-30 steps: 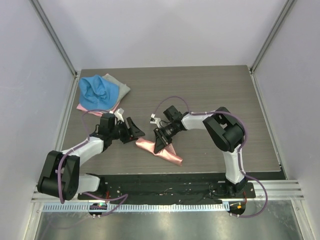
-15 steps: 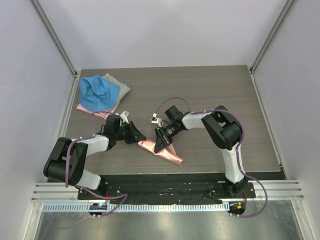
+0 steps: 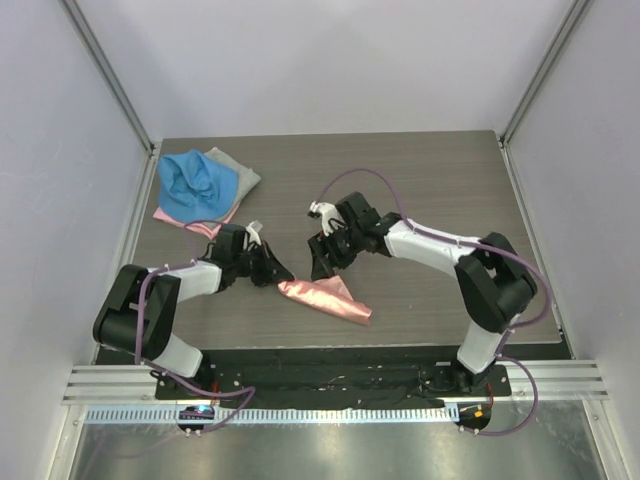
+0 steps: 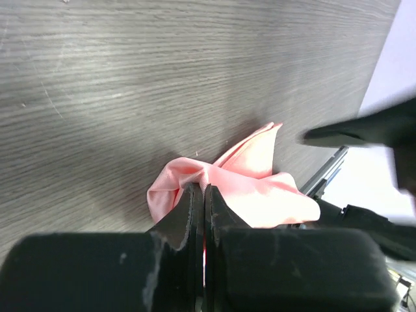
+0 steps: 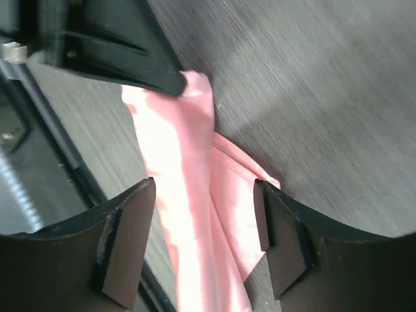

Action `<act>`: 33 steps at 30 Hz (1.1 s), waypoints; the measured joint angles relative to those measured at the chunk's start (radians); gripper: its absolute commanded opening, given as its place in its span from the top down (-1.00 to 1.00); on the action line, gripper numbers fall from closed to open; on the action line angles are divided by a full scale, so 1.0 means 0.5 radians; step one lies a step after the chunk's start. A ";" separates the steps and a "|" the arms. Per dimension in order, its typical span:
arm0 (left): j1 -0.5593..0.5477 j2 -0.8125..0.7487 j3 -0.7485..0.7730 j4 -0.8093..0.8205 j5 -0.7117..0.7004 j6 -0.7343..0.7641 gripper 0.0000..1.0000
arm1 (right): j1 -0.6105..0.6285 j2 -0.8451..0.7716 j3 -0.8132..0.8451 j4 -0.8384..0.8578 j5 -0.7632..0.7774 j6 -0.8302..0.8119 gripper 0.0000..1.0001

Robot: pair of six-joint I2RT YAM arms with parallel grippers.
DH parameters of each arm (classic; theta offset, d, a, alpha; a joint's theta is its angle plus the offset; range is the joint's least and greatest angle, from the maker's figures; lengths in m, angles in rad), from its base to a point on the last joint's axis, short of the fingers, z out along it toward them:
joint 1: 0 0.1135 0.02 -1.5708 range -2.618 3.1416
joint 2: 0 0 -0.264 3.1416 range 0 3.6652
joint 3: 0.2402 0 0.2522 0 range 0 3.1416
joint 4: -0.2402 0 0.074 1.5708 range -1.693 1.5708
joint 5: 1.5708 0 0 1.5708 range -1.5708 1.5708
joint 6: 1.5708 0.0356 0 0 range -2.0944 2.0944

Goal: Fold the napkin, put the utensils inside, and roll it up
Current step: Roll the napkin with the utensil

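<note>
on the dark wood-grain table [image 3: 420, 180], the left gripper [image 3: 277, 274] pinches one end of the bunched pink napkin [image 3: 325, 297]; the right gripper [image 3: 322, 262] hangs wide open above it.

A robotics lab cell: white panel walls [image 3: 330, 60] enclosing a wood-grain table [image 3: 440, 180].

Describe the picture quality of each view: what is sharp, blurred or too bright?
Top external: evenly lit and sharp, sheen on the napkin. Left wrist: the table grain is crisp, the near black fingers are out of focus, the right edge is washed out white. Right wrist: soft overall, the grain smeared, the napkin pale from glare, a dark shadow beside it.
</note>
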 measured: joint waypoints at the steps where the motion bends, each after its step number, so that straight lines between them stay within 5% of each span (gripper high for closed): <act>1: 0.000 0.014 0.026 -0.036 -0.002 0.001 1.00 | 0.044 -0.069 -0.009 0.002 0.126 -0.028 -0.46; 9: 0.000 0.192 0.248 -0.317 0.009 0.031 1.00 | 0.782 -0.356 -0.240 0.210 1.215 -0.339 -0.51; 14: 0.000 0.241 0.294 -0.381 0.031 0.054 1.00 | 0.980 -0.289 -0.294 0.240 1.596 -0.488 -0.51; 33: 0.002 0.315 0.400 -0.500 0.063 0.112 0.99 | 0.926 -0.079 -0.317 0.257 1.710 -0.544 -0.38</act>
